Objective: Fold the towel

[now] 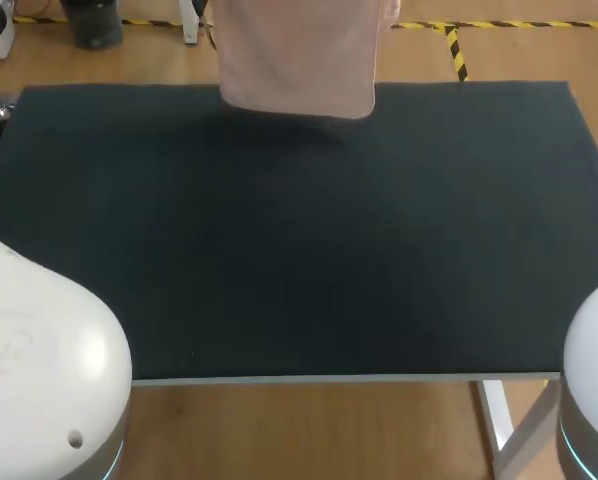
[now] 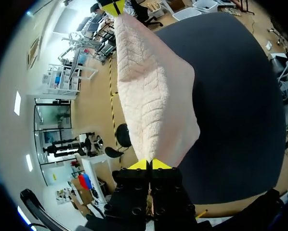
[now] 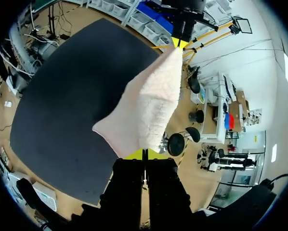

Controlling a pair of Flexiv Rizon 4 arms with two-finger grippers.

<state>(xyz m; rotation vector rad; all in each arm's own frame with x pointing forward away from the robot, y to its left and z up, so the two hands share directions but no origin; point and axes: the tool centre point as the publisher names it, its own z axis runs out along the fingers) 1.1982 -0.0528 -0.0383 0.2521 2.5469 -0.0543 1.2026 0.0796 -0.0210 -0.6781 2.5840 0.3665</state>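
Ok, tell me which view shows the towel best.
Left wrist view: the towel shows largest, stretched between the left gripper and right gripper. Right wrist view shows it smaller; head view cuts off its top.

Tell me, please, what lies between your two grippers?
The pale pink towel, stretched from the left gripper to the right gripper; both wrist views show it.

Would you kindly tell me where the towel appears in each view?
Head view: towel held up above the table's far edge.
Left wrist view: towel stretched from left claw to right claw.
Right wrist view: towel stretched ahead from right claw.
Shared landmark: the dark table.
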